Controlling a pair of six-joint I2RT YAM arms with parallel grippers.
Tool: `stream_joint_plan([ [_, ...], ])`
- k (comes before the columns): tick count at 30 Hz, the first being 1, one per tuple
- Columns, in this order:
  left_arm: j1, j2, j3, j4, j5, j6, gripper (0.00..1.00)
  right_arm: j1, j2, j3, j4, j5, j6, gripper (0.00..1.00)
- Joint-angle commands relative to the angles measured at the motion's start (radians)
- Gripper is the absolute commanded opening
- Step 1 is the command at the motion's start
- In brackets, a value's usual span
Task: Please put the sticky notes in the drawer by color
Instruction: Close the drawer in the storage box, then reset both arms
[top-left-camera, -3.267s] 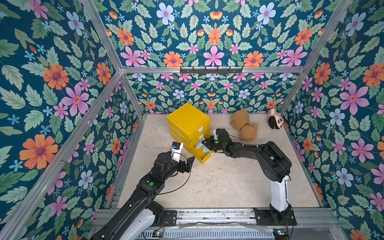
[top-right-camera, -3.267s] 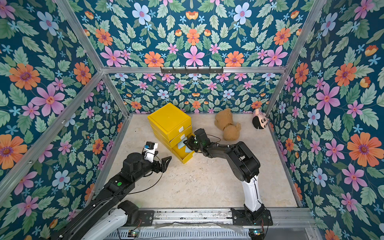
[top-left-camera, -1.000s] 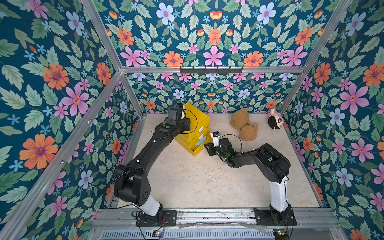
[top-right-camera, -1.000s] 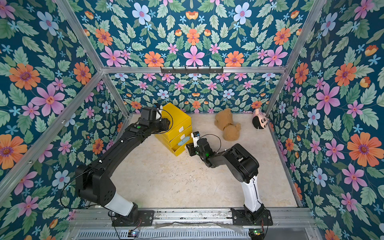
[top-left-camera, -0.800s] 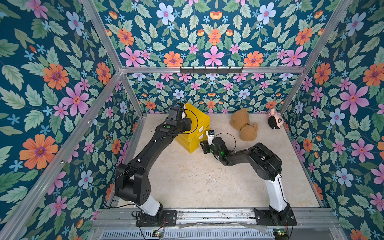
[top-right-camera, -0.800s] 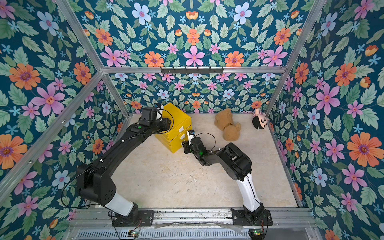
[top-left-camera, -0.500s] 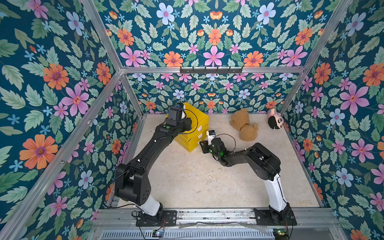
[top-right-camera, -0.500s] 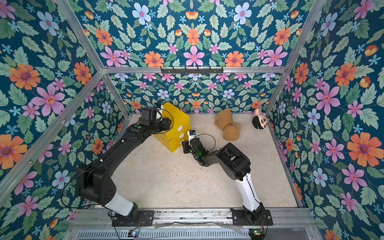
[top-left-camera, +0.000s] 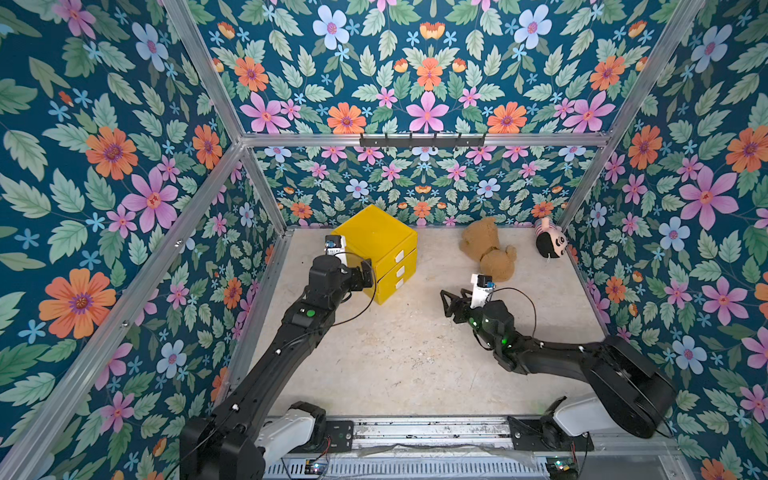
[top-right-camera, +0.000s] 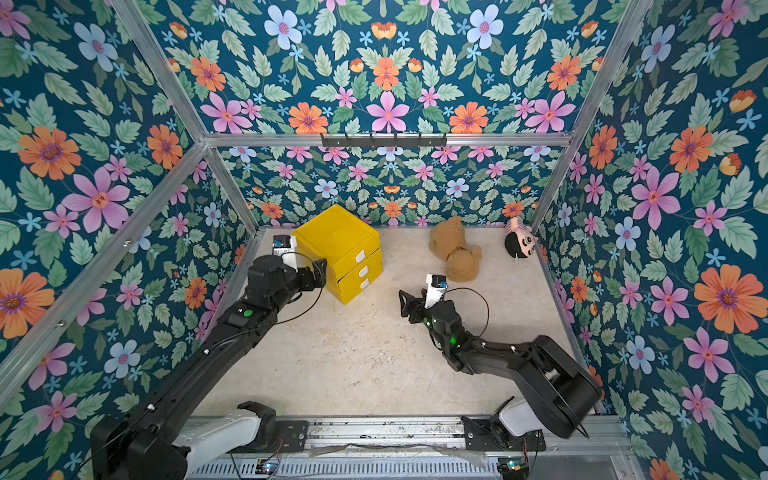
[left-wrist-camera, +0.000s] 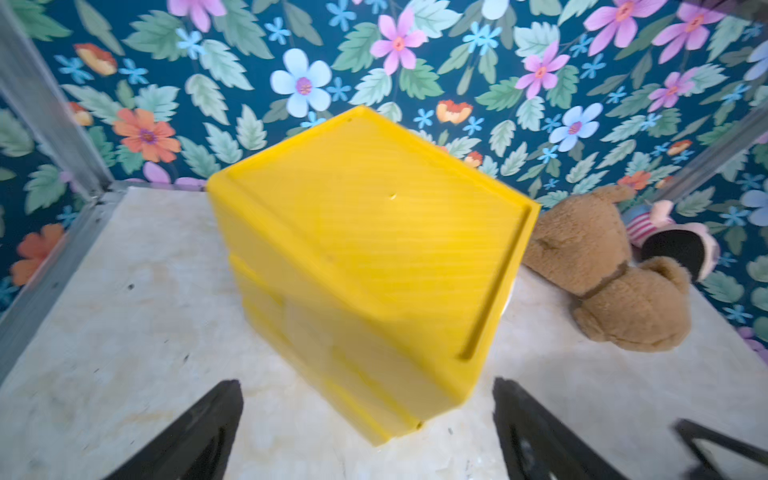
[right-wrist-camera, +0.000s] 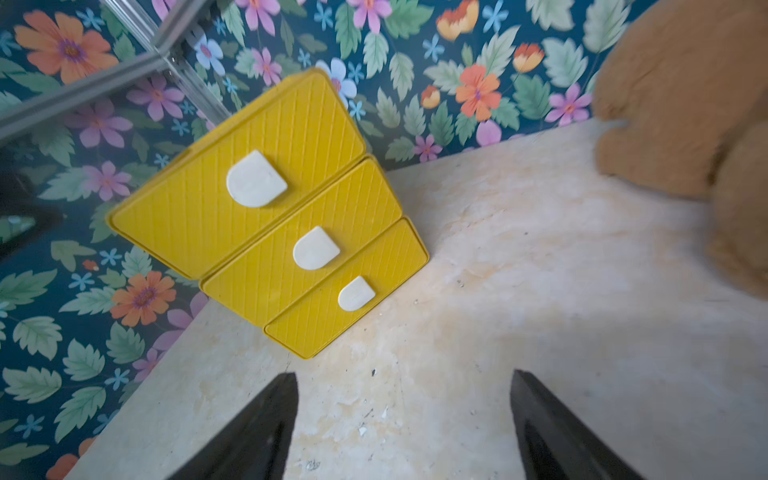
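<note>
The drawer (top-left-camera: 376, 243) is a yellow cabinet at the back left of the floor, also seen in a top view (top-right-camera: 338, 243). All three fronts are pushed in, and the right wrist view shows the drawer (right-wrist-camera: 266, 216) with its white tab handles. No sticky notes show in any view. My left gripper (top-left-camera: 367, 275) hangs open just off the cabinet's near left corner, and the left wrist view shows the left gripper (left-wrist-camera: 365, 384) with its jaws wide and nothing between them. My right gripper (top-left-camera: 450, 305) stands open over bare floor, well right of the cabinet, and the right gripper (right-wrist-camera: 404, 376) holds nothing.
A brown teddy bear (top-left-camera: 486, 253) lies at the back, right of the cabinet. A small striped doll (top-left-camera: 548, 243) sits in the back right corner. Flowered walls close in the floor on three sides. A metal rail (top-left-camera: 415, 428) runs along the front.
The open drawer showing a blue note has been pushed shut. Both arms have pulled away from the cabinet, the right one far to the right, and both grippers have opened wide.
</note>
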Motion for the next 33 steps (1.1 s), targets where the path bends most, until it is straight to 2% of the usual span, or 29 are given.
stream_joint_plan([
  [1, 0.002, -0.104, -0.180, 0.252, -0.143, 0.029, 1.00, -0.018, -0.186, -0.076, -0.105, 0.185, -0.060, 0.89],
  [3, 0.003, -0.153, -0.287, 0.323, -0.191, 0.056, 1.00, -0.036, -0.304, -0.118, -0.174, 0.272, -0.109, 0.91],
  [5, 0.003, -0.185, -0.402, 0.449, -0.222, 0.151, 0.99, -0.061, -0.438, -0.173, -0.216, 0.365, -0.166, 0.94],
  [8, 0.007, -0.186, -0.536, 0.638, -0.245, 0.308, 0.99, -0.103, -0.594, -0.309, -0.081, 0.481, -0.304, 0.94],
  [10, 0.018, -0.147, -0.599, 0.774, -0.267, 0.389, 0.99, -0.170, -0.664, -0.362, -0.050, 0.497, -0.341, 0.94],
  [11, 0.033, -0.122, -0.613, 0.812, -0.276, 0.395, 0.99, -0.225, -0.689, -0.366, -0.077, 0.490, -0.312, 0.94],
  [13, 0.074, -0.068, -0.627, 0.867, -0.250, 0.394, 0.99, -0.339, -0.714, -0.368, -0.118, 0.404, -0.301, 0.94],
  [16, 0.148, 0.050, -0.650, 1.002, -0.189, 0.375, 0.99, -0.457, -0.663, -0.372, -0.084, 0.374, -0.280, 0.94],
  [21, 0.237, 0.266, -0.652, 1.209, -0.109, 0.380, 0.99, -0.578, -0.430, -0.360, 0.130, 0.303, -0.286, 0.95],
  [24, 0.279, 0.375, -0.621, 1.276, -0.041, 0.333, 0.99, -0.603, -0.265, -0.334, 0.272, 0.302, -0.328, 0.96],
  [26, 0.299, 0.425, -0.599, 1.283, -0.003, 0.303, 0.99, -0.647, -0.182, -0.310, 0.302, 0.239, -0.295, 0.97],
  [30, 0.319, 0.540, -0.571, 1.343, 0.015, 0.285, 0.99, -0.712, -0.074, -0.283, 0.320, 0.130, -0.258, 0.98],
  [33, 0.321, 0.586, -0.540, 1.334, 0.000, 0.281, 0.99, -0.721, -0.002, -0.285, 0.388, 0.048, -0.281, 0.98],
])
